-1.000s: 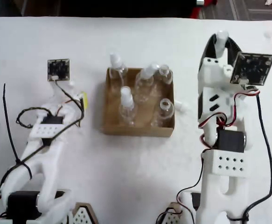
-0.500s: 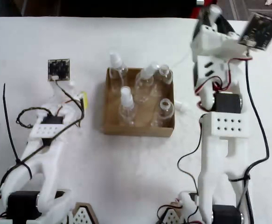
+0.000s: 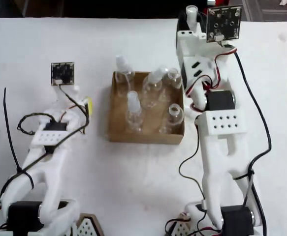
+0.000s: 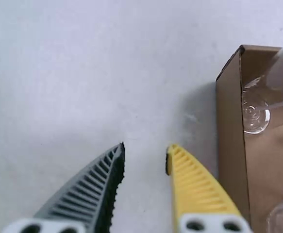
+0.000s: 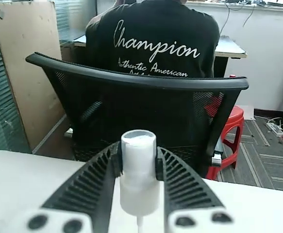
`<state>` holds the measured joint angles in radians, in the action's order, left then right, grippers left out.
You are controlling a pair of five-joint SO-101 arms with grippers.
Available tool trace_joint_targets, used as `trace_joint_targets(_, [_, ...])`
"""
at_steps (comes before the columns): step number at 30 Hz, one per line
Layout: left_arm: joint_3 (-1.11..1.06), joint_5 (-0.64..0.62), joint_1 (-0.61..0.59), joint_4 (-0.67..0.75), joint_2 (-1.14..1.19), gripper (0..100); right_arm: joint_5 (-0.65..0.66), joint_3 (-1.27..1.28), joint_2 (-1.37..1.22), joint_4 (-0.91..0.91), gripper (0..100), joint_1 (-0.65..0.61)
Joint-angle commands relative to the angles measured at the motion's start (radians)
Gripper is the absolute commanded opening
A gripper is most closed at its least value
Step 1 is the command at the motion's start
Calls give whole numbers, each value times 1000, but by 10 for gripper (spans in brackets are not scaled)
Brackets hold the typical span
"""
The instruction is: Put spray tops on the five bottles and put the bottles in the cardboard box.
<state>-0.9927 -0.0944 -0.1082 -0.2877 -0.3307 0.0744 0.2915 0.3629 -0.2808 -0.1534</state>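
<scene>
Holding: right gripper (image 5: 139, 149) pinches a spray top (image 5: 139, 180), high up.
Moving: its arm has swung left, near the box's (image 3: 145, 136) far right corner.
Waiting: left gripper (image 4: 145, 154), fingers apart, beside the box.
Meaning: a bare bottle (image 3: 175, 113) can likely get its top.

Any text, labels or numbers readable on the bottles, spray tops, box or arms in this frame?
cardboard box: plain brown, no print to quote.
bottles: clear, no labels.
spray top: plain white, no marks.
camera boards: any markings are too small to read.
Nothing legible stands on any of these.
</scene>
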Motion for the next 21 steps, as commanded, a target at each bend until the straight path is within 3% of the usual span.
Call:
trace_joint_targets(1, [58,11,12,21,-4,135,23,-48,-2,73,16,-22])
trace_joint_targets(8, [58,11,12,21,-4,135,25,-51,-82,185,16,-28])
trace_joint_targets(21, [58,11,13,21,-4,135,21,0,-120,185,16,-30])
